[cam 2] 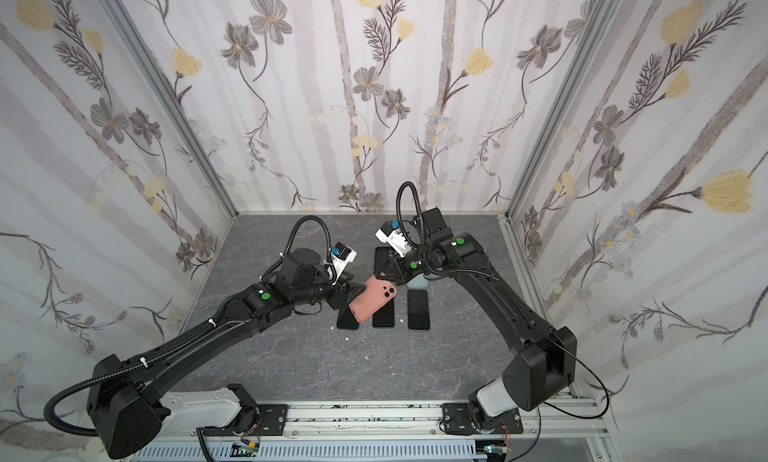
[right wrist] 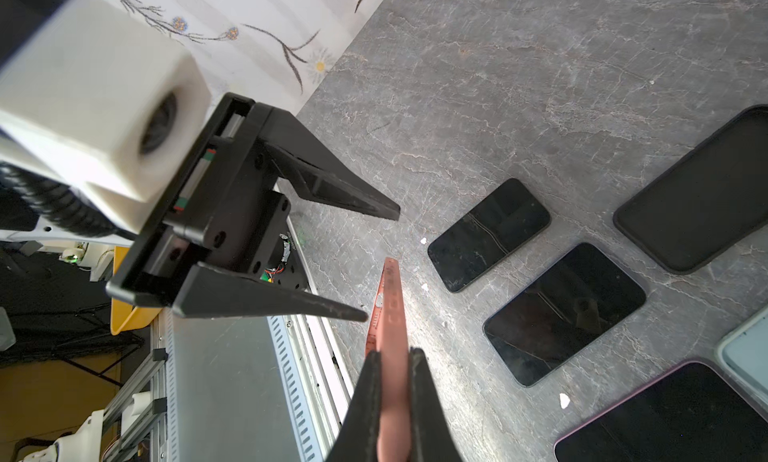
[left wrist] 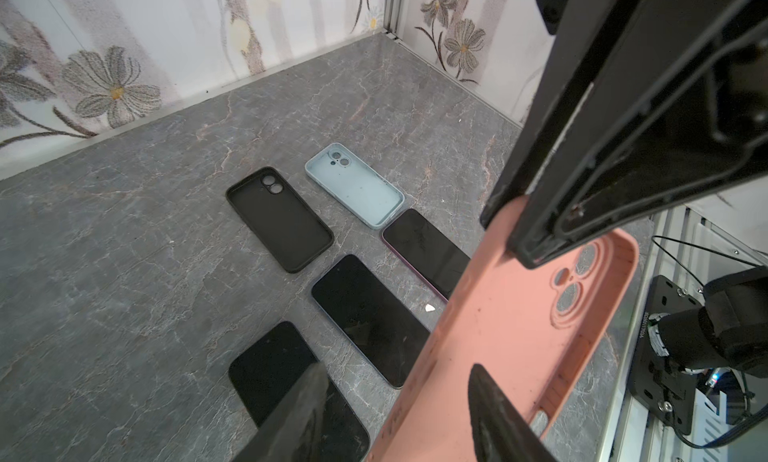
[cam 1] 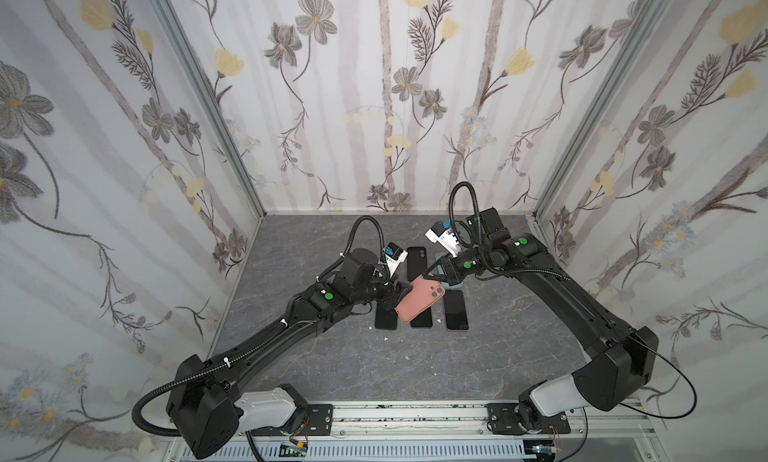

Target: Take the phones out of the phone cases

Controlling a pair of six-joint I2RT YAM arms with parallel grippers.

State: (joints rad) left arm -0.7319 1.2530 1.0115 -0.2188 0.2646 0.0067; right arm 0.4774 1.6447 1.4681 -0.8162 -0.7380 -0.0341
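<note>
The pink phone case hangs tilted above the table. My right gripper is shut on its camera-hole end. In the left wrist view the phone case shows a bare inside with no phone in it. My left gripper is open at the case's lower end, one finger over the hollow inside and the other outside the rim. Three dark phones lie screen-up on the table below; which one came from this case I cannot tell.
A black case and a light blue case lie open side up behind the phones. Small white scraps sit on the grey marble table. Flowered walls close in the left, back and right sides.
</note>
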